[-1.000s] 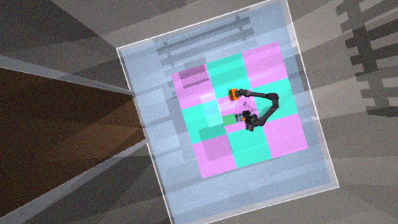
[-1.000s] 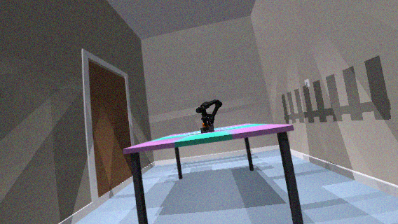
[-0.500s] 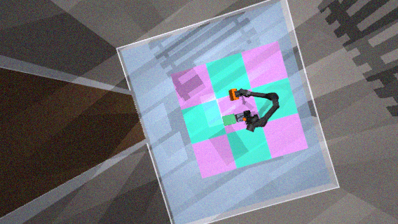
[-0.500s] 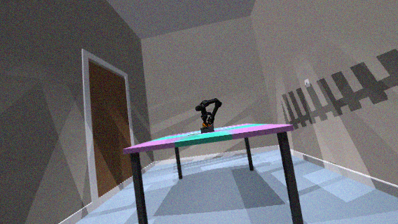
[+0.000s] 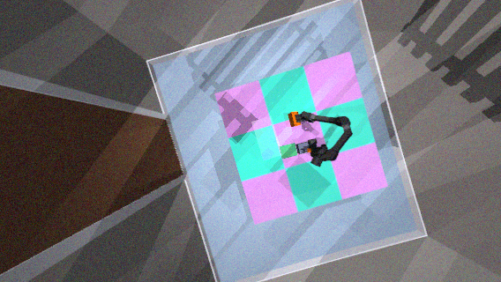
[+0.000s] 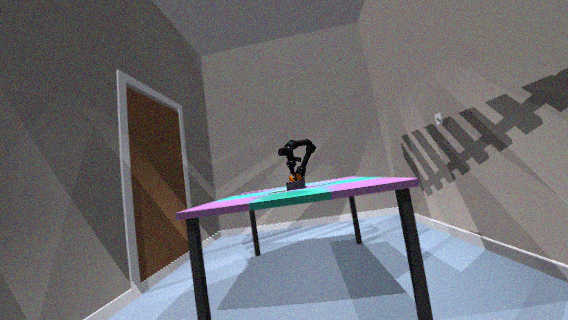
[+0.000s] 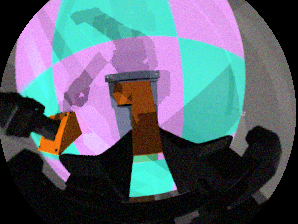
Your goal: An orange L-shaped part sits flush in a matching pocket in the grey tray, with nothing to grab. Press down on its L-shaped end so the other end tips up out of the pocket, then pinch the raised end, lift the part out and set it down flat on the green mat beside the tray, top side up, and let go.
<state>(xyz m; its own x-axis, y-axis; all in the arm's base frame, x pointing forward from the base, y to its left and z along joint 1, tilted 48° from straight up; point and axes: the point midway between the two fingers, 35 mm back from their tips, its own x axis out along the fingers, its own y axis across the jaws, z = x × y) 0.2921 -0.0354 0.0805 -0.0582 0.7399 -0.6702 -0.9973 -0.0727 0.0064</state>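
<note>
My gripper point(image 5: 298, 118) point(image 6: 294, 173) point(image 7: 145, 131) is shut on the orange L-shaped part point(image 5: 293, 119) point(image 6: 295, 175) point(image 7: 145, 125). It holds the part by one end. The rest of the part hangs down toward the grey tray point(image 5: 303, 148) point(image 6: 296, 185) point(image 7: 133, 78). In the wrist view the part's far end overlaps the tray's pocket, and I cannot tell if it is clear of the pocket. The green mat point(image 5: 287, 152) lies right beside the tray and only a small strip of it shows in the wrist view.
The tray and mat sit near the middle of a pink and teal chequered table point(image 5: 357, 176) point(image 6: 370, 183), close to the arm's base point(image 5: 318, 156). A brown door point(image 6: 155, 185) is in the left wall.
</note>
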